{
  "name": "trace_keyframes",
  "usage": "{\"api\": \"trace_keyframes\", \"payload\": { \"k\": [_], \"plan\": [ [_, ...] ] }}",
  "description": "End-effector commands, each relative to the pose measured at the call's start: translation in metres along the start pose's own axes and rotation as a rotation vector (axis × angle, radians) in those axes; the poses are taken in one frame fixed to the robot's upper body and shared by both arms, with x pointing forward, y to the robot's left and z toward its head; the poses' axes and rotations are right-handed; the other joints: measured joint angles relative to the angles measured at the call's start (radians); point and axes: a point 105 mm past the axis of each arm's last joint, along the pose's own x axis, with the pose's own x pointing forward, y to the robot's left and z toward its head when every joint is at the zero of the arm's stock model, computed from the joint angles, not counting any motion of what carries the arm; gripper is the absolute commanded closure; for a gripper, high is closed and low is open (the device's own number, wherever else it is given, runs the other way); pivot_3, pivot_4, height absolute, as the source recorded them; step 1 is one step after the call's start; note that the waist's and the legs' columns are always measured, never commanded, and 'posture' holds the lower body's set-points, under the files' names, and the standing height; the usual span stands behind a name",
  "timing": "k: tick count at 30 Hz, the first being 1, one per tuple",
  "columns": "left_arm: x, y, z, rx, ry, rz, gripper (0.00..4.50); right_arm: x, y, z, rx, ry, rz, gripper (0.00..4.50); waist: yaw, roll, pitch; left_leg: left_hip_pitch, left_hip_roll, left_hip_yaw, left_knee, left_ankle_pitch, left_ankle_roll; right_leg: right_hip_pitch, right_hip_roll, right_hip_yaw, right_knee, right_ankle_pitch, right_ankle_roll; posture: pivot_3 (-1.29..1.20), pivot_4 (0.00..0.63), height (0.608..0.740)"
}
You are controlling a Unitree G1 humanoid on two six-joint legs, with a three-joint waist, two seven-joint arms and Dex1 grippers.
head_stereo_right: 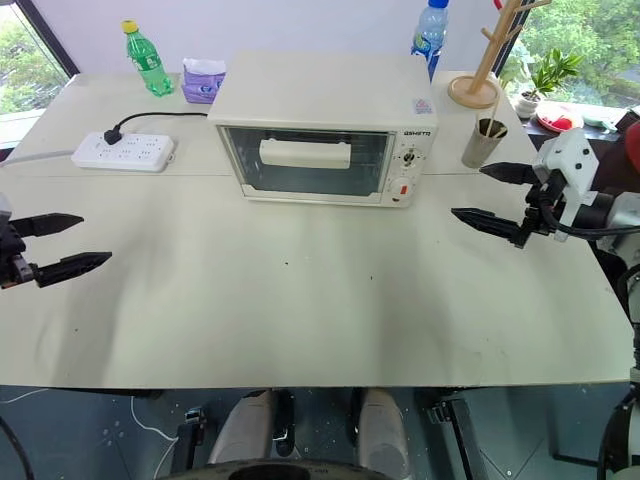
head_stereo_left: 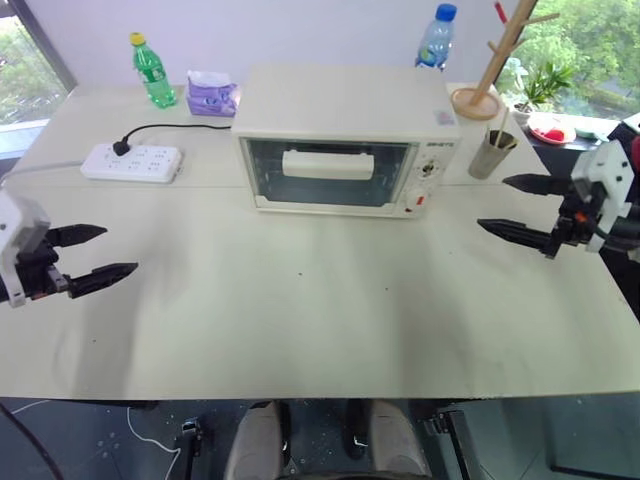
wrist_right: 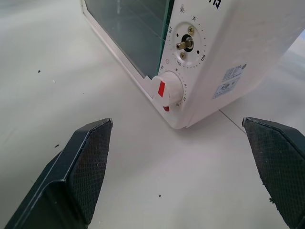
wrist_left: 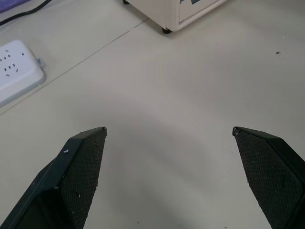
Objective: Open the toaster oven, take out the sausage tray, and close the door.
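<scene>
Cream-white oven (head_stereo_left: 345, 120) with clear glass door (head_stereo_left: 328, 172), white bar handle (head_stereo_left: 327, 164) and a red switch (head_stereo_left: 420, 200) at right. Pale cream table (head_stereo_left: 320, 300). Far left: green bottle (head_stereo_left: 153, 72) with yellow cap, purple tissue pack (head_stereo_left: 211, 94), white power strip (head_stereo_left: 132, 162) with black cord. Far right: blue-capped bottle (head_stereo_left: 437, 38), light wooden stand (head_stereo_left: 490, 60). Black textured fingers (wrist_right: 86, 162).

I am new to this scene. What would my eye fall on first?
First, the cream-white toaster oven at the middle back of the table, its glass door shut. Next, the left gripper and right gripper hovering open at either side.
</scene>
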Motion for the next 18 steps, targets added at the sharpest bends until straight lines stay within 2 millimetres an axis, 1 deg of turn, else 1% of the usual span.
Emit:
{"api": "trace_keyframes", "payload": {
  "k": [1,6,15,18],
  "plan": [
    [-0.009,0.001,0.014,0.054,-0.028,0.013,0.00,-0.002,-0.003,0.011,-0.045,-0.027,-0.009,0.04,-0.001,0.000,0.000,0.000,0.000,0.000,0.000,0.000,0.000,0.000,0.000,0.000,0.000,0.000,0.000,0.00,0.150,0.722],
    [-0.008,0.007,0.015,0.042,-0.059,0.062,0.00,-0.002,0.001,0.008,-0.038,-0.020,-0.007,0.04,-0.001,0.000,0.000,0.000,0.000,0.000,0.000,0.000,0.000,0.000,0.000,0.000,0.000,0.000,0.000,0.00,0.150,0.722],
    [-0.005,0.006,0.018,0.011,-0.073,0.045,0.00,-0.003,0.005,0.006,0.001,-0.017,-0.009,0.04,-0.001,0.000,0.000,0.000,0.000,0.000,0.000,0.000,0.000,0.000,0.000,0.000,0.001,0.000,0.000,0.00,0.150,0.722],
    [0.003,-0.003,0.031,0.017,-0.106,-0.017,0.00,0.002,0.009,0.011,0.042,-0.052,0.010,0.04,-0.001,0.000,0.000,0.000,0.000,0.000,0.000,0.000,0.000,0.000,0.000,0.000,0.001,0.000,0.001,0.00,0.150,0.722]
  ]
}}
